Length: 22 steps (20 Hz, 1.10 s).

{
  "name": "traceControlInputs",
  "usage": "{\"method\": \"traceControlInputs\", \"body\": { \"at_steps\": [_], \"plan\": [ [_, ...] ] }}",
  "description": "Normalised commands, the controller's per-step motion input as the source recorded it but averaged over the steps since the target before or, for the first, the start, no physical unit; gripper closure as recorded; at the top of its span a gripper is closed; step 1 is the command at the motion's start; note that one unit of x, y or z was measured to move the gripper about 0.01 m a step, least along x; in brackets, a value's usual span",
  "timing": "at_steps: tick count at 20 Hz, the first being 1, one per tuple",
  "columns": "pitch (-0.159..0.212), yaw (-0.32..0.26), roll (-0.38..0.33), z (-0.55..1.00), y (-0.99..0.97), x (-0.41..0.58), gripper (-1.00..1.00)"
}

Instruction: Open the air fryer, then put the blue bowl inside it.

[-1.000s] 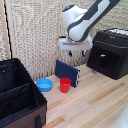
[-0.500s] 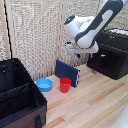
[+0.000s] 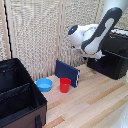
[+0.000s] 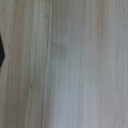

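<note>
The air fryer (image 3: 113, 56) is a matte-black box at the exterior view's right, on the wooden table. Its handle cannot be made out, and whether the drawer is open cannot be told. The blue bowl (image 3: 44, 84) sits on the table left of the middle, next to a red cup (image 3: 65, 85). The white arm reaches down from the top right. Its gripper (image 3: 96, 54) hangs blurred just by the air fryer's left side, far from the bowl; its fingers cannot be read. The wrist view shows blurred wood and a dark fingertip at the left edge.
A dark-blue flat panel (image 3: 68, 73) leans behind the red cup. A large black fabric case (image 3: 17, 97) fills the exterior view's lower left. A slatted screen (image 3: 45, 30) stands behind the table. A dark fingertip (image 4: 1, 50) shows at the wrist view's edge.
The arm has swung toward the exterior view's right, bringing its end closer to the air fryer. The bowl, cup and panel have not moved.
</note>
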Motion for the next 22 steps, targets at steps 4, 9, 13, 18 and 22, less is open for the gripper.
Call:
{"method": "traceControlInputs", "body": {
  "at_steps": [4, 9, 13, 18, 22],
  "plan": [
    [-0.079, 0.086, -0.064, -0.12, -0.74, 0.000, -1.00],
    [-0.041, 0.087, -0.023, -0.08, -0.78, 0.000, -1.00],
    [-0.011, 0.088, -0.003, -0.03, -0.77, 0.000, -1.00],
    [-0.013, 0.105, 0.000, 0.00, -0.68, 0.010, -1.00],
    [-0.004, 0.115, 0.001, 0.00, -0.28, 0.073, 1.00]
  ]
}}
